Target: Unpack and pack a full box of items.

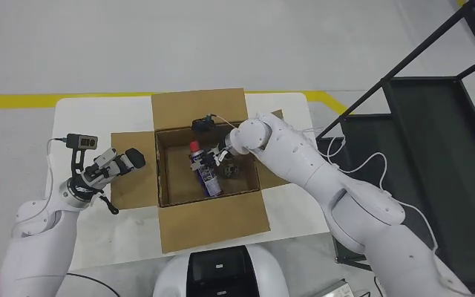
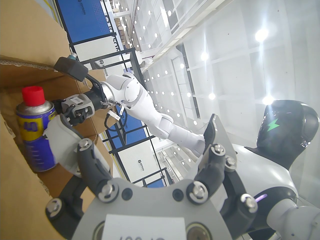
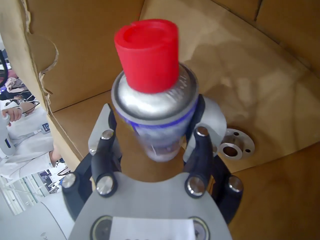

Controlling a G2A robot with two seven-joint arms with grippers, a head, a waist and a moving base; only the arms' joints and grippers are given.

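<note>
An open cardboard box (image 1: 159, 174) stands mid-table with its flaps spread. Inside it a blue and yellow spray can (image 1: 205, 169) with a red cap (image 3: 147, 53) sits between the fingers of my right gripper (image 1: 220, 157), which is opening around the can's body (image 3: 155, 126). From the left wrist view the can (image 2: 35, 126) looks upright against the box wall, the right gripper (image 2: 72, 111) beside it. My left gripper (image 1: 122, 162) hangs over the box's left flap, open and holding nothing (image 2: 135, 128). A metal flange (image 3: 235, 148) lies on the box floor near the can.
The white table (image 1: 96, 119) has bare room left of the box. A black metal frame and steps (image 1: 415, 119) stand close on the right. A yellow line (image 1: 74, 99) runs on the floor behind the table.
</note>
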